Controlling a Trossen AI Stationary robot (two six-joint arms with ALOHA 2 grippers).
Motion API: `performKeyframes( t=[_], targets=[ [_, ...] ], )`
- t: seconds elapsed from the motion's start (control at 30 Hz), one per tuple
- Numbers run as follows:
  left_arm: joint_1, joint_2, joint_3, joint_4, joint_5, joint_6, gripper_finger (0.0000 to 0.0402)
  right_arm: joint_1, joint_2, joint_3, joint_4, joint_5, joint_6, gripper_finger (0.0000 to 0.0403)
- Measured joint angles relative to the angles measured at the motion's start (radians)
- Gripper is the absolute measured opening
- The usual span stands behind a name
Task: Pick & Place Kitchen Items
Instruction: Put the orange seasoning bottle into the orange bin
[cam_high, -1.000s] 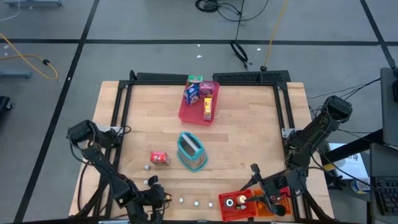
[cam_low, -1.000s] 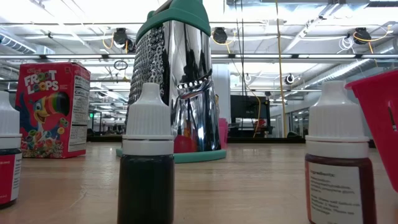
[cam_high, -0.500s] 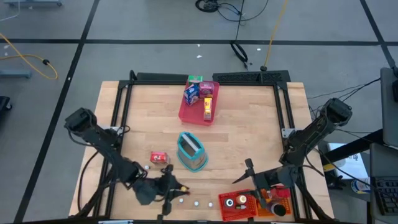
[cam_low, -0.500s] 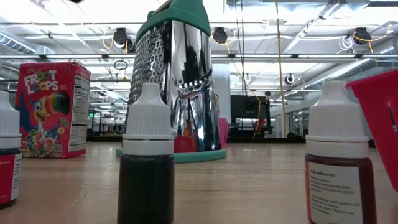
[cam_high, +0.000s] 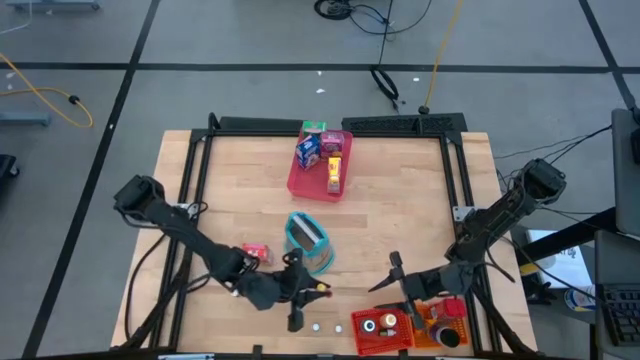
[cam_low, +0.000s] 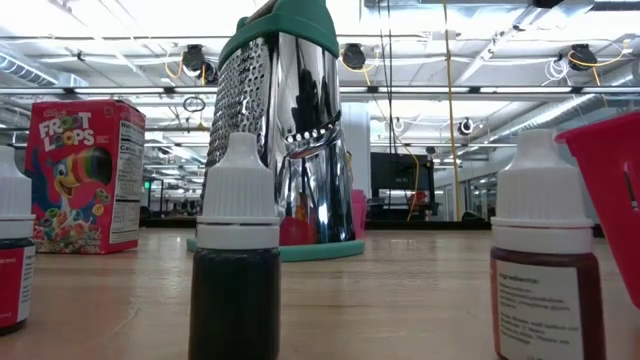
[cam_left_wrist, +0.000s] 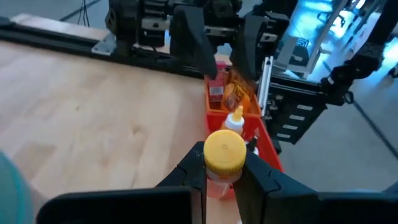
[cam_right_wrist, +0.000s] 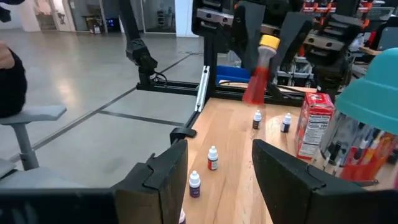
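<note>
My left gripper (cam_high: 316, 291) hovers over the table's near middle, shut on a small red bottle with a yellow cap (cam_left_wrist: 224, 151). The same bottle (cam_right_wrist: 256, 74) shows in the right wrist view. My right gripper (cam_high: 389, 275) stands open and holds nothing, just behind the red bin (cam_high: 383, 328), which holds a white-tipped bottle (cam_left_wrist: 234, 120). A Froot Loops box (cam_high: 256, 254) stands on the table, as do several small white-capped dropper bottles (cam_right_wrist: 212, 157). More packets lie in the pink tray (cam_high: 300, 183) at the far middle. My left gripper pinches the bottle's red body just under the yellow cap (cam_left_wrist: 214, 180) between its two fingers. The fingers come slanting slightly down from the table's left side. The bottle is lifted clear of the table, cap up and a little tilted (cam_right_wrist: 254, 87).
A teal-and-steel grater (cam_high: 308, 243) stands upright mid-table, close behind my left gripper. An orange bin (cam_high: 445, 322) adjoins the red one at the near right corner. A black frame (cam_high: 330, 124) rims the table. Bare wood lies between the grater and the bins.
My left gripper has swung from the near left edge toward the right and up, bringing the yellow-capped bottle clear of the table and closer to the red bin. My right gripper has shifted slightly left, its fingers still apart.
</note>
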Motion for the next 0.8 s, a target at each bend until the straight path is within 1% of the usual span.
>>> performKeyframes(
  t=[0.07,0.2,0.37,0.57,0.8],
  targets=[
    [0.012,0.021,0.030,-0.009,0.001,0.024,0.0043,-0.006,0.000,0.000,0.001,-0.002,0.000,0.0171],
    [0.042,0.065,0.101,-0.038,0.041,0.055,0.0043,-0.014,0.000,0.000,0.005,-0.002,0.000,0.0171],
    [0.080,0.147,0.225,-0.067,0.106,0.117,0.0044,-0.014,0.000,0.000,0.002,-0.001,0.000,0.0171],
    [0.126,0.236,0.371,-0.161,0.159,0.167,0.0044,-0.014,0.000,0.000,0.007,-0.001,0.000,0.0171],
    [0.160,0.318,0.482,-0.155,0.258,0.212,0.0044,-0.015,-0.001,0.000,0.004,-0.001,0.000,0.0171]
  ],
)
